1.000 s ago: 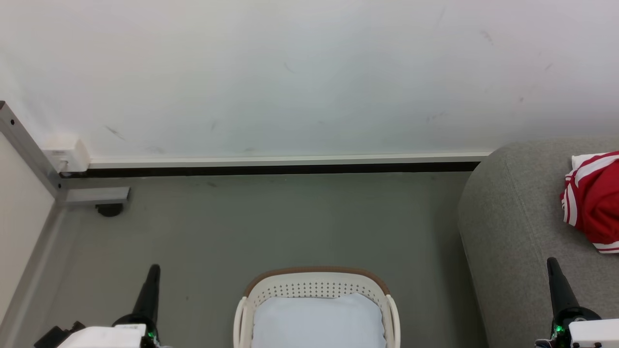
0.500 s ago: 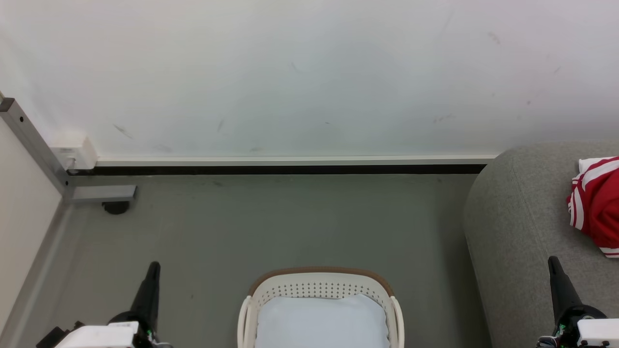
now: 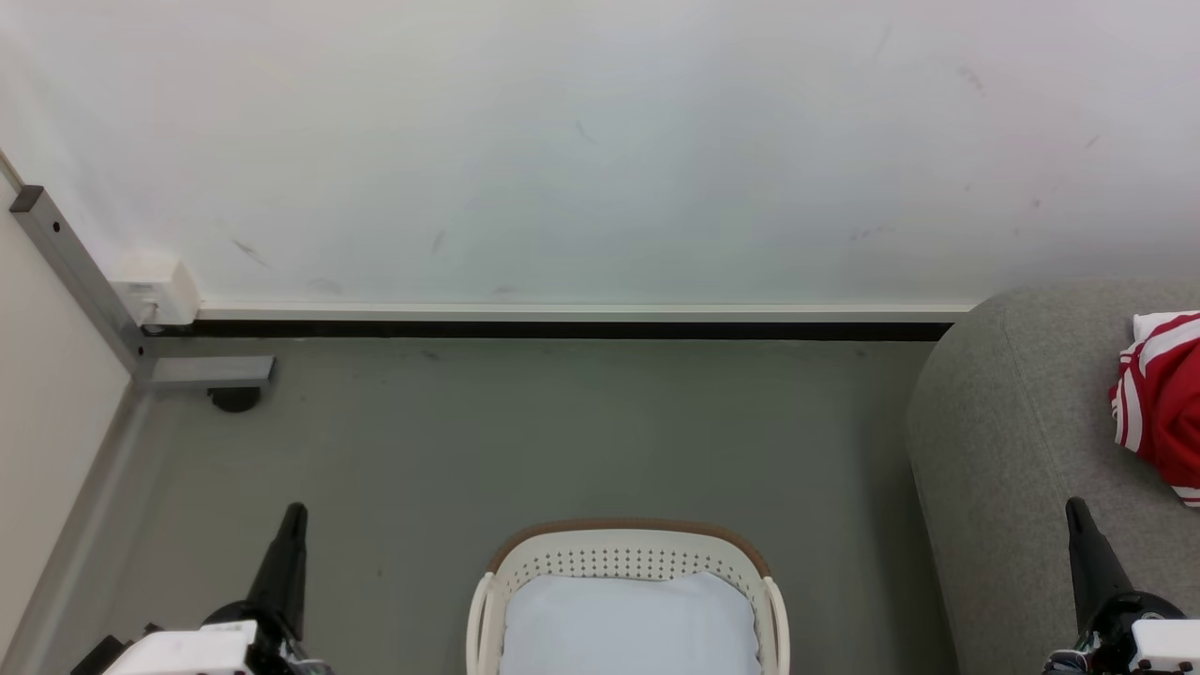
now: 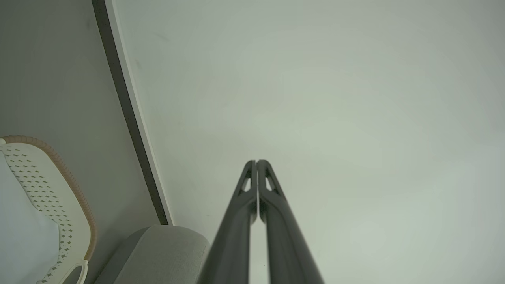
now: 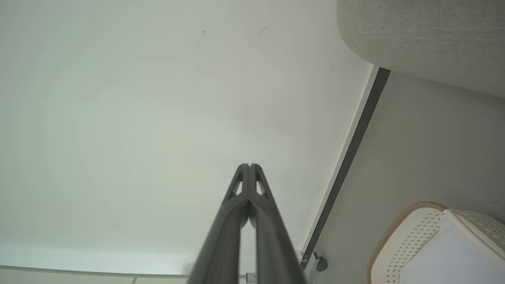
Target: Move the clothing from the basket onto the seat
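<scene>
Red clothing (image 3: 1167, 408) with white stripes lies on the grey seat (image 3: 1012, 450) at the right edge of the head view. The cream basket (image 3: 626, 564) with a brown rim stands on the floor at bottom centre and holds a pale cushion pad (image 3: 630, 623). My left gripper (image 3: 293, 514) points up at the lower left, shut and empty. At the lower right my right gripper (image 3: 1076, 507) is shut too, in front of the seat. Both wrist views show closed fingertips, the left gripper (image 4: 256, 162) and right gripper (image 5: 249, 165), against the wall. The basket (image 4: 59, 189) (image 5: 418, 232) and the seat (image 4: 165, 252) (image 5: 426, 35) appear at their edges.
A white wall (image 3: 581, 150) with a dark baseboard (image 3: 562, 329) runs across ahead. A grey metal frame leg (image 3: 202, 372) with a black foot and a white box (image 3: 155, 289) stand at the left. Grey floor (image 3: 562, 431) lies between basket and wall.
The whole head view has shifted slightly, so the camera turned left. Both grippers stay shut and in the same place in the picture.
</scene>
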Controlling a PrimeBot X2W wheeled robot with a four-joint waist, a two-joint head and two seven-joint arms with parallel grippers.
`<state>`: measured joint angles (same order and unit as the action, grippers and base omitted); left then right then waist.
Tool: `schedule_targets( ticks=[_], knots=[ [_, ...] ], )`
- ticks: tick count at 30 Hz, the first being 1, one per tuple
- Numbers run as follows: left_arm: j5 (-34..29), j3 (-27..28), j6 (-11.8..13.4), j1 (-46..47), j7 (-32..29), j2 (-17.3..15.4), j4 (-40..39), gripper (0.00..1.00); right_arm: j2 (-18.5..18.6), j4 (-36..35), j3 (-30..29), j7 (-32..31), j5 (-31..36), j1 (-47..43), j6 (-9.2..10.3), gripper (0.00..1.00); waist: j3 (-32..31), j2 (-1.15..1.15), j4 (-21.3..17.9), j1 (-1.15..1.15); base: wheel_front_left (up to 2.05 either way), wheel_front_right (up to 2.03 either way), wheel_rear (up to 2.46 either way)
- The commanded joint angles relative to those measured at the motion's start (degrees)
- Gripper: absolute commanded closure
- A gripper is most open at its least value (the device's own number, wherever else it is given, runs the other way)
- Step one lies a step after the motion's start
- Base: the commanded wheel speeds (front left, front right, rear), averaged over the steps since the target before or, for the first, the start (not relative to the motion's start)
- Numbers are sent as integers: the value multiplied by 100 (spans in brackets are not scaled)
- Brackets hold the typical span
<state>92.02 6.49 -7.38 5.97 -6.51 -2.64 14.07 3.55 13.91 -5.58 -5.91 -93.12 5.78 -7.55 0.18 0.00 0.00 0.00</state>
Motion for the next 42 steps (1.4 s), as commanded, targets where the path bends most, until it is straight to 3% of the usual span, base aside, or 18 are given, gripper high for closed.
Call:
schedule_targets(
  ticks=[1,42],
  knots=[
    [72,18,-23,52,-27,-44,7,100,-1,15,-18,3,-11,62,12,100,0,0,-1,0,0,0,0],
    [70,17,-23,50,-26,-44,4,100,-32,17,-61,-45,37,67,12,100,0,0,0,0,0,0,0]
  ],
)
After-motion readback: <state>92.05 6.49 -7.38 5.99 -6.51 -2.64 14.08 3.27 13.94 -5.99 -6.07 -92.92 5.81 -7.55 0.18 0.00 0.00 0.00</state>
